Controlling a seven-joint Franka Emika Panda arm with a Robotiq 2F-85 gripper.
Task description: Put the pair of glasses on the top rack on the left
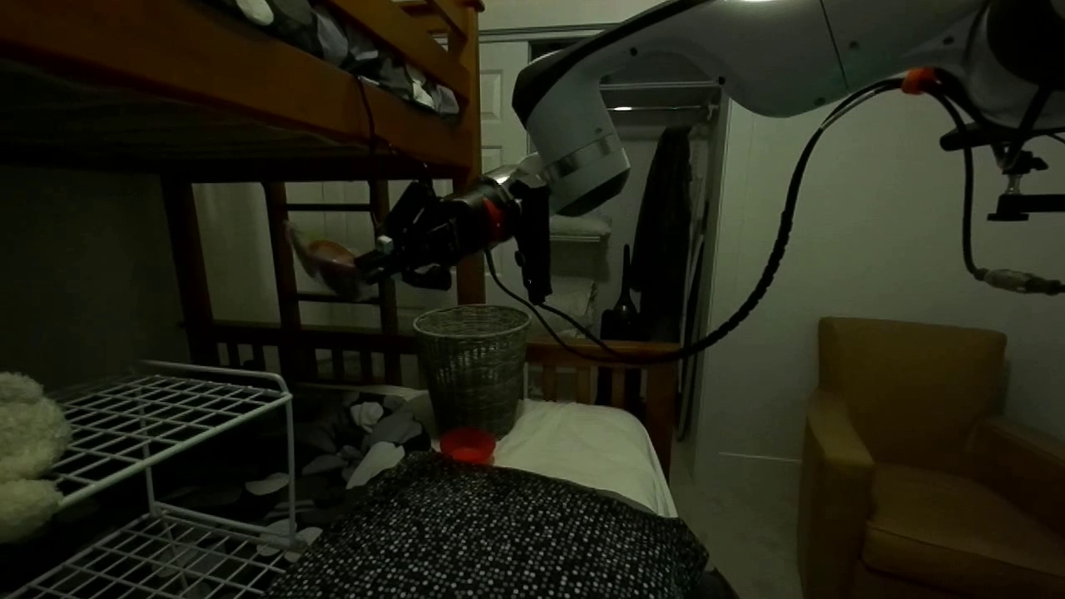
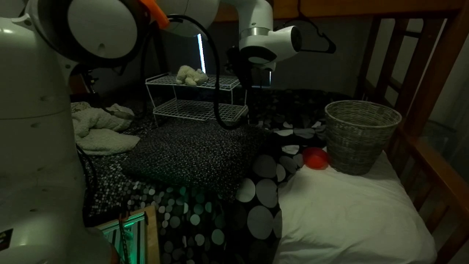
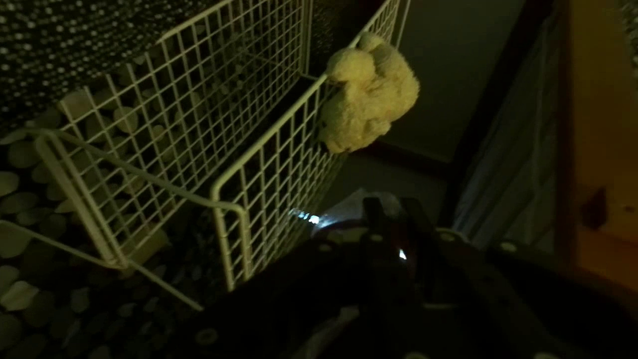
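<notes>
Reddish-brown and blurred, the pair of glasses (image 1: 331, 256) sticks out just past the end of your gripper (image 1: 372, 263), held in mid-air. Your fingers (image 3: 375, 213) are clenched on it, with only a narrow gap between them (which part of the frame they pinch is too dark to tell). In the wrist view you can see a pale patch of it just beyond their tips, toward the left. The top rack (image 1: 175, 409), white wire, lies lower than your fingers in an exterior view, apart from the glasses; in the wrist view it stands to the left of your fingers. On it sits a cream stuffed toy (image 3: 369, 97), beyond your fingertips and well apart from them. Lower than your fingers in both exterior views is a woven basket (image 1: 472, 366), with a red bowl (image 1: 468, 446) just beside its foot. Higher than your fingers, in an exterior view, runs the upper rail of the wooden bunk bed (image 1: 250, 96).
</notes>
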